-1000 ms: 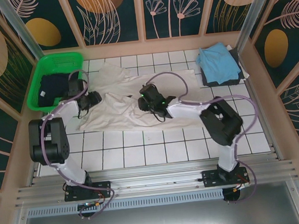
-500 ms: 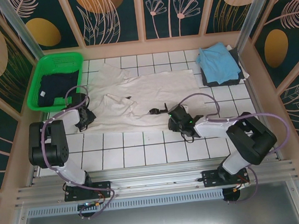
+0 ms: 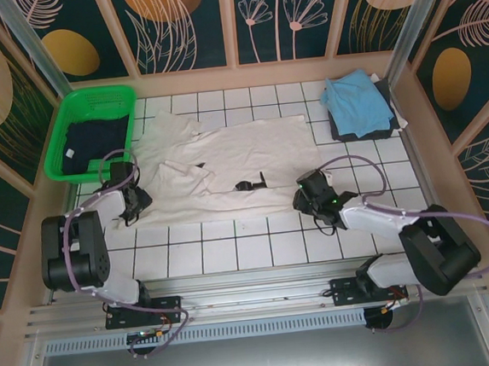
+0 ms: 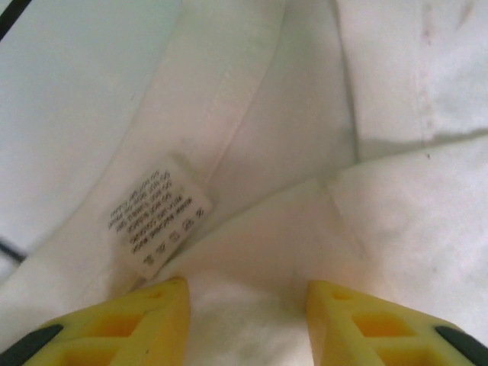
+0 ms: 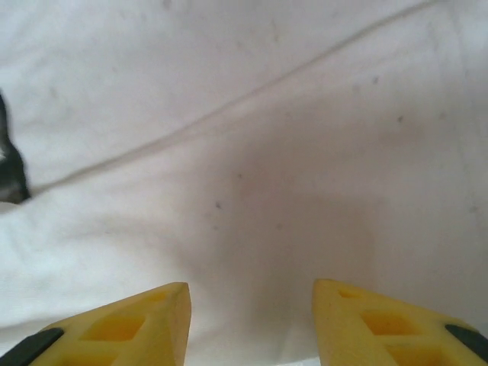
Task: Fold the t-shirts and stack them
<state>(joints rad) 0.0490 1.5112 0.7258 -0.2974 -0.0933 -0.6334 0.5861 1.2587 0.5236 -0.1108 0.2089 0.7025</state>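
Item: cream-white t-shirt, soft creased cloth, spread flat mid-way across the white tiled table. My left gripper: yellow fingers parted over a fold beside the printed care label. My right gripper: fingers parted over smooth, seamed cloth.

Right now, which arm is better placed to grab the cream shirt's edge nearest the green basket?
Left arm: its open jaws are at that edge of the cream shirt, by the care label. The right arm is at the opposite, lower-right corner.
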